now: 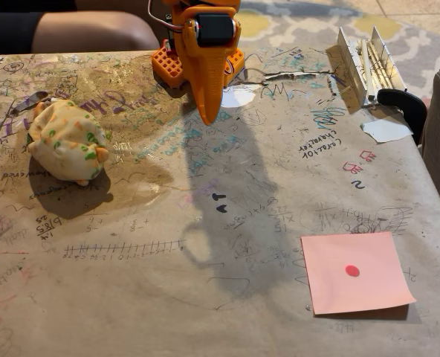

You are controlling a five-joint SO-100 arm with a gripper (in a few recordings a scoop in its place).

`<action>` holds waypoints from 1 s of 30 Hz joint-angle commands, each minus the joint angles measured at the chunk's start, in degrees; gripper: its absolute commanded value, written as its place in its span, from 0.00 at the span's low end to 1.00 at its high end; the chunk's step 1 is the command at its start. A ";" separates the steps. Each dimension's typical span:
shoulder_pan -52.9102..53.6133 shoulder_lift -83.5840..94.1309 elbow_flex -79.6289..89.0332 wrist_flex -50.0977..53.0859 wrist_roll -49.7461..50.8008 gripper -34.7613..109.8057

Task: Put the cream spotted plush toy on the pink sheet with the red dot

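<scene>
The cream spotted plush toy (68, 141) lies on the table at the left, a rounded cream-yellow lump with orange and green spots. The pink sheet (354, 272) lies flat at the front right, its red dot (352, 271) near the middle. My orange gripper (209, 115) points down at the back centre, just in front of the arm's base, well apart from both. Its fingers come together in one tip with nothing between them.
Brown paper covered in scribbles covers the table (205, 223). White paper scraps (386, 130) lie at the back right and behind the gripper. A white slatted rack (369, 63) with a black clamp (406, 100) stands at the back right. A person's leg (71, 30) rests beyond the far edge.
</scene>
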 commanded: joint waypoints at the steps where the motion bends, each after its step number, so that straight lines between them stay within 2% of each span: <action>1: -0.62 0.44 -0.62 -0.79 -0.09 0.24; 25: -0.62 0.44 -1.05 -1.32 0.26 0.24; 30: 2.29 0.35 -6.06 0.09 0.97 0.24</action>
